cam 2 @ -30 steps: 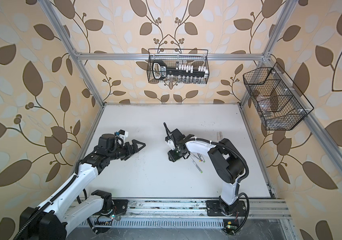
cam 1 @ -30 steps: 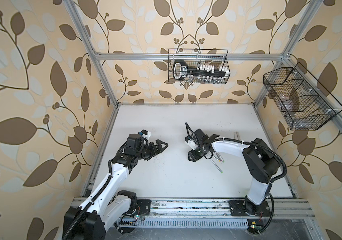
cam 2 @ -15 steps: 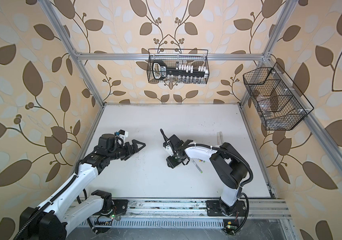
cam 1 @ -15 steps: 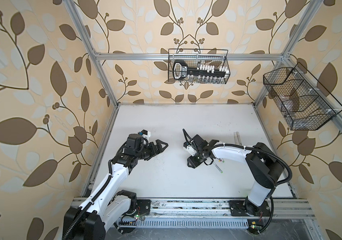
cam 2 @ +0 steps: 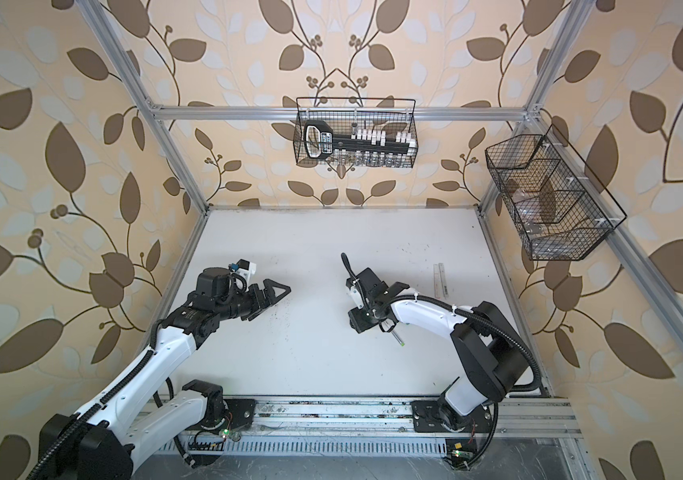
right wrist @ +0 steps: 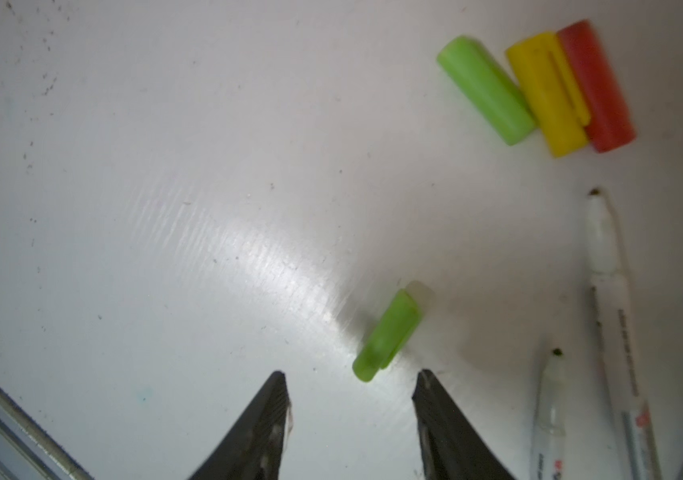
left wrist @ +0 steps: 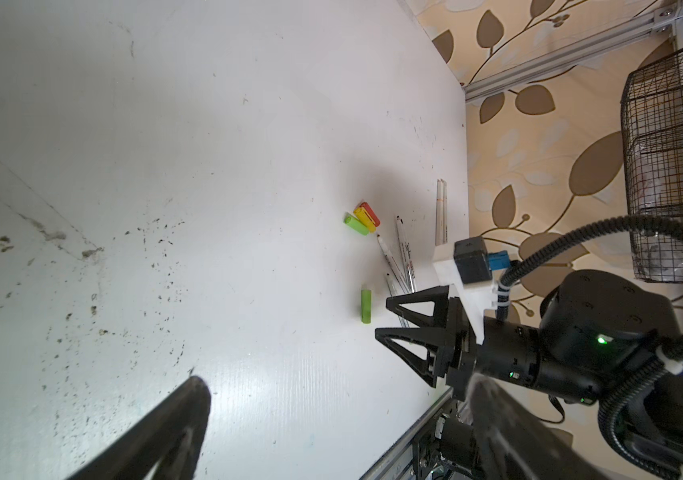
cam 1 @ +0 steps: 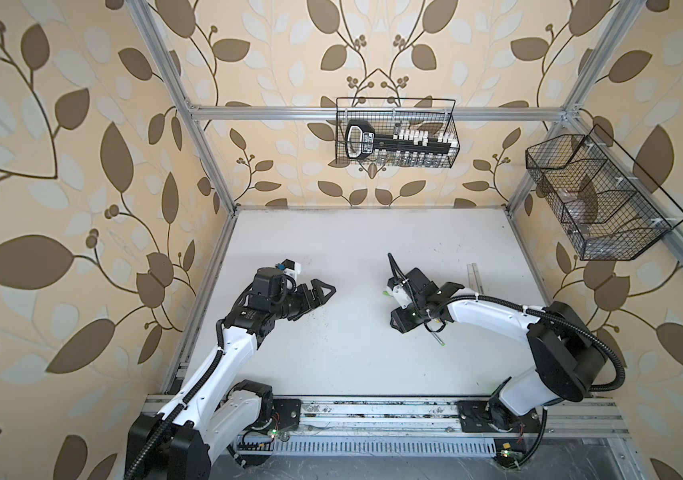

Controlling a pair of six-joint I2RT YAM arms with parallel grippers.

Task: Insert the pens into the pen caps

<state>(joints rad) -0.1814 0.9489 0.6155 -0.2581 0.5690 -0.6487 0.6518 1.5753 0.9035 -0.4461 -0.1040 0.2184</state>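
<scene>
White counter point(cam 1: 352, 249), leafy walls all round, and the right claw point(left wrist: 383, 316) hung low over it, jaws about half open, gripping nothing. A lone green cap point(right wrist: 387, 332) lay just ahead of its tips. Three more caps point(right wrist: 547, 93), green, yellow, red, sat touching side by side, pens point(right wrist: 610, 291) close beside. Left claw point(cam 1: 325, 296) gaped wide, empty, well apart.

Bare desk point(right wrist: 165, 187) rings the lone green cap point(right wrist: 387, 336) except on one side, where thin pens point(right wrist: 605, 270) lie near. The three-cap cluster point(right wrist: 547, 93) sits well apart. I see open desk between left claw point(cam 1: 327, 291) and right claw point(left wrist: 382, 316).
</scene>
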